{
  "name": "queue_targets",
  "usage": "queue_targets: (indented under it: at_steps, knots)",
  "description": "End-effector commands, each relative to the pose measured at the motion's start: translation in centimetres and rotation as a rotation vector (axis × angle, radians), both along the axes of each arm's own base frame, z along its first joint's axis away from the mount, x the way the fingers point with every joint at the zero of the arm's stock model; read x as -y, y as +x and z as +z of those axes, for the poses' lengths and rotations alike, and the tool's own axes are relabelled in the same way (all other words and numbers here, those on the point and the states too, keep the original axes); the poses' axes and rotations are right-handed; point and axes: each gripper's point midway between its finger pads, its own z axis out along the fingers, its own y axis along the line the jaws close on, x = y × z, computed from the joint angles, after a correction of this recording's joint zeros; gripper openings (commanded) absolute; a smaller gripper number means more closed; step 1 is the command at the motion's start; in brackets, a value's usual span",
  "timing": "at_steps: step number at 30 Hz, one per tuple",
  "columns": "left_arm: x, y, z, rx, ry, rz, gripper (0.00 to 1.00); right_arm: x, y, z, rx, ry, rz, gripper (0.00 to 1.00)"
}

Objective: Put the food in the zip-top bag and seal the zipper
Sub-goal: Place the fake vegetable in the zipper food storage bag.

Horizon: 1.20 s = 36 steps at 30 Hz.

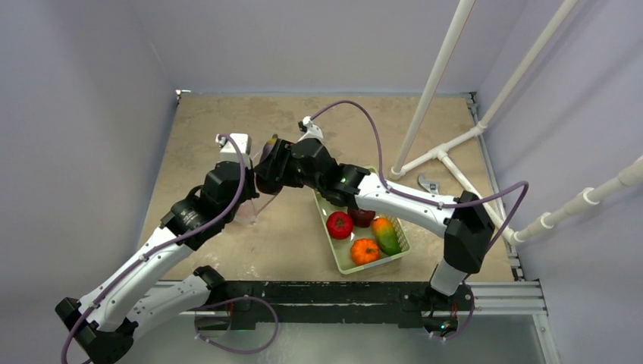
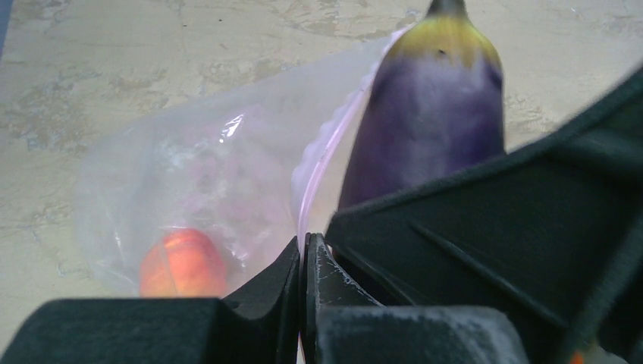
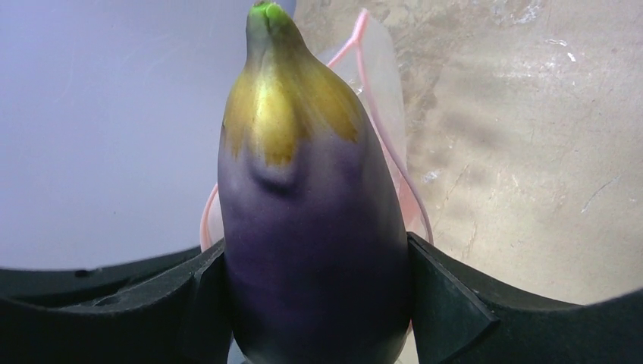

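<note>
My right gripper (image 3: 315, 303) is shut on the purple eggplant (image 3: 311, 227), its yellow-green tip pointing away, held at the mouth of the clear zip-top bag (image 3: 383, 68). The pink zipper (image 3: 379, 129) loops behind the eggplant. My left gripper (image 2: 303, 250) is shut on the zipper edge (image 2: 326, 144) and holds the bag (image 2: 189, 174) up. A peach (image 2: 182, 262) lies inside the bag. The eggplant (image 2: 432, 114) and a right finger (image 2: 493, 227) are just right of the zipper. From above, both grippers (image 1: 254, 178) (image 1: 267, 161) meet at mid-table.
The pale green basket (image 1: 402, 246) right of centre holds a red tomato (image 1: 340, 224), an orange pumpkin (image 1: 365, 251), a green-orange piece (image 1: 387, 235) and a dark red piece (image 1: 362, 216). A wrench (image 1: 428, 183) and white pipes (image 1: 440, 76) are at the back right.
</note>
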Motion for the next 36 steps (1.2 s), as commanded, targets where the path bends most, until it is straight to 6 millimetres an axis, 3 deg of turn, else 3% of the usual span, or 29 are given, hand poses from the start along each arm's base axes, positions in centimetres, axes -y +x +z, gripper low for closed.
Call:
queue_targets:
  at_steps: [1, 6, 11, 20, 29, 36]
  knots:
    - [0.3, 0.3, 1.1, 0.049, -0.032, -0.007, 0.00, -0.9, 1.1, 2.0, 0.005, 0.059, -0.062, 0.36]
    - [0.3, 0.3, 1.1, 0.049, -0.034, -0.007, 0.00, -1.4, 1.2, 1.7, -0.002, 0.053, -0.085, 0.73]
    - [0.2, 0.3, 1.2, 0.052, -0.033, -0.004, 0.00, -1.2, 1.2, 2.0, 0.003, 0.045, -0.101, 0.98]
    - [0.2, 0.3, 1.0, 0.047, -0.030, 0.000, 0.00, 0.6, 0.9, 4.2, 0.035, 0.057, -0.132, 0.99]
    - [0.3, 0.4, 0.9, 0.042, -0.029, -0.002, 0.00, 4.7, -0.3, 5.1, 0.020, 0.025, -0.192, 0.99]
    - [0.4, 0.4, 0.7, 0.035, -0.025, -0.004, 0.00, 8.4, -1.1, 4.5, 0.013, -0.086, -0.246, 0.99]
